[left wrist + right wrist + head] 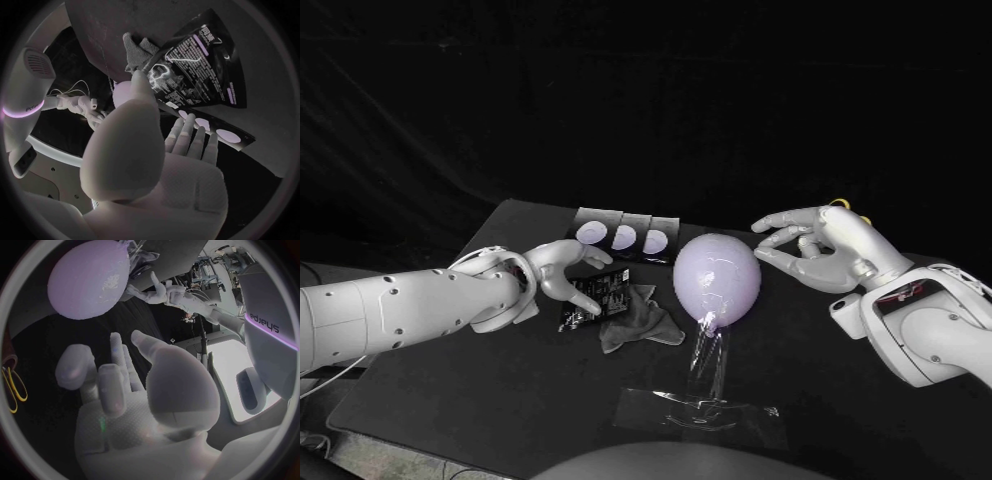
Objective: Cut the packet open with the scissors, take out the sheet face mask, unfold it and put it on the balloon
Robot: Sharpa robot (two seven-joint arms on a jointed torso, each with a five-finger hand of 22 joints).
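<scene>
The pale balloon (718,273) stands on a clear stand (702,385) at the table's middle. Left of it a black printed packet (596,293) lies beside the crumpled grey cloth. My left hand (564,276) is over the packet's left edge with fingers apart. In the left wrist view its thumb tip is still above the packet (197,62), the other fingers stay off it, and the cloth (134,47) lies beyond. My right hand (822,249) hovers empty, fingers curled, right of the balloon (87,277). Yellow-handled scissors (845,205) lie behind it.
A black strip with three white discs (625,236) lies at the table's back, behind the packet. The stand's clear base (692,412) spreads over the near middle. The scissors (14,385) lie close to my right hand's side.
</scene>
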